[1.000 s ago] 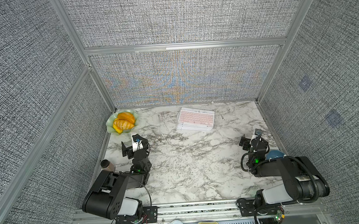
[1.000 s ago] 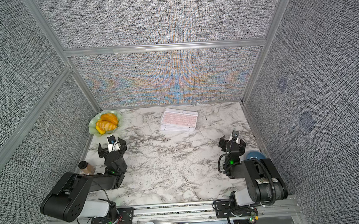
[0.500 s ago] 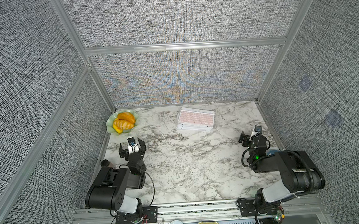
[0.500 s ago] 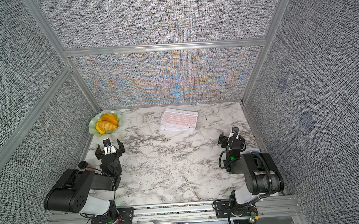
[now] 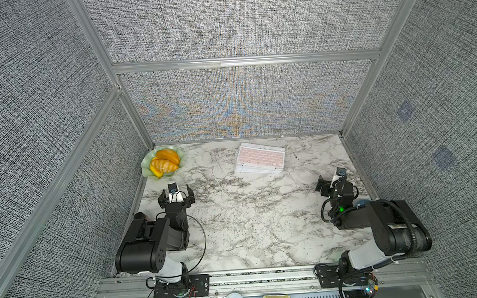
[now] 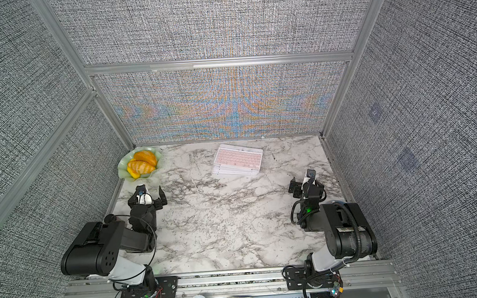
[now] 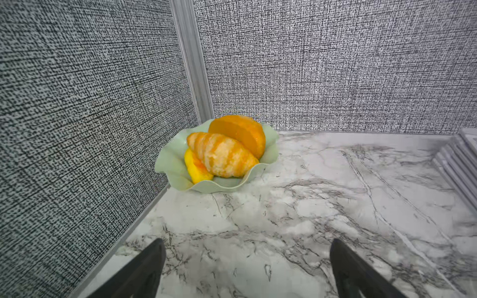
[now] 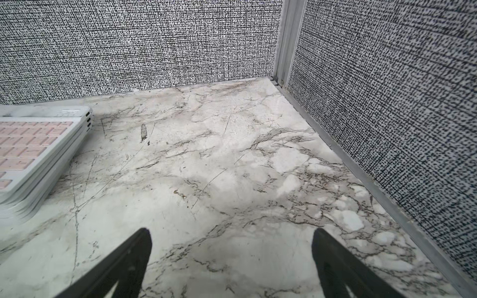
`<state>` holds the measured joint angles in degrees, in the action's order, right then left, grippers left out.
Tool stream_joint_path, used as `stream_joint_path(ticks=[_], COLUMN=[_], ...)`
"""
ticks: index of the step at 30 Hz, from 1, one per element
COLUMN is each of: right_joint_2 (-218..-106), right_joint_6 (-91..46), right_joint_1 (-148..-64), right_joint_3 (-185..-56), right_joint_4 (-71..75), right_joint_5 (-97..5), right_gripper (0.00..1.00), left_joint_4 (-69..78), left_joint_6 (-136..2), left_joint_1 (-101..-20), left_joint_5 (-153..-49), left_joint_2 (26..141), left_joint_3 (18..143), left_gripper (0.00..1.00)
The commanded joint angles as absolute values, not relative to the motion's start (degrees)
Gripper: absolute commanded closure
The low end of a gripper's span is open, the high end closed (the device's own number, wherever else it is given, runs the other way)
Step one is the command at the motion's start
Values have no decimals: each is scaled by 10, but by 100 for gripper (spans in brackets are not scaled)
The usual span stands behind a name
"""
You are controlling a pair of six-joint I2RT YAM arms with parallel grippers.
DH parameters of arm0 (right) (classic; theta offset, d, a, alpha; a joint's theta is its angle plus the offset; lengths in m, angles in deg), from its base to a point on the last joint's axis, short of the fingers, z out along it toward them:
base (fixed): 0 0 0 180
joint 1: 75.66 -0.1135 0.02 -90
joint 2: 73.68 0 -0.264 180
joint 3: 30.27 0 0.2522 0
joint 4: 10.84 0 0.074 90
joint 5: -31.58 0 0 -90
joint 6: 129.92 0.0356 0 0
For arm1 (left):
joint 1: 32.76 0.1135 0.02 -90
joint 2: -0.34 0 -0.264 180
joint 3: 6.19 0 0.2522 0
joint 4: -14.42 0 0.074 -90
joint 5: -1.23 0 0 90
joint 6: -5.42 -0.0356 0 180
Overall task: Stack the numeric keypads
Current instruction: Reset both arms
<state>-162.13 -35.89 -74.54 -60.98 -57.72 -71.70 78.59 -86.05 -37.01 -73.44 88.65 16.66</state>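
You are holding the left claw and right claw open, empty, by the side edges of the counter while the keypads are lying stacked, slightly fanned, near its back edge, risking sliding apart if nudged.

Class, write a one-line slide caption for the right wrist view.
Open right gripper over the marble tabletop, with stacked numeric keypads nearby, pink keys uppermost.

1. Bright, even overhead light; only faint soft shadows on the worktop.
2. Rainbow moiré on the back wall in both top views.
3. Wrist views stretched and soft at the edges.
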Motion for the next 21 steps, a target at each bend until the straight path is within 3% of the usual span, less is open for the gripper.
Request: stream_joint_path(ticks=[1,21], right_joint_2=[-1621,-1624], right_joint_6=[-359,-367], right_joint_1=[-745,-755], right_joint_3=[-612,-615], right_joint_4=[-583,-579], right_joint_5=[-719,-736], right_gripper=[1,1], left_joint_4=[797,802], left_joint_6=[-857,-857], left_joint_1=[-369,-369], left_joint_5=[-746,-746], left_joint_2=[885,887], left_joint_3=[166,165], left_gripper=[1,1])
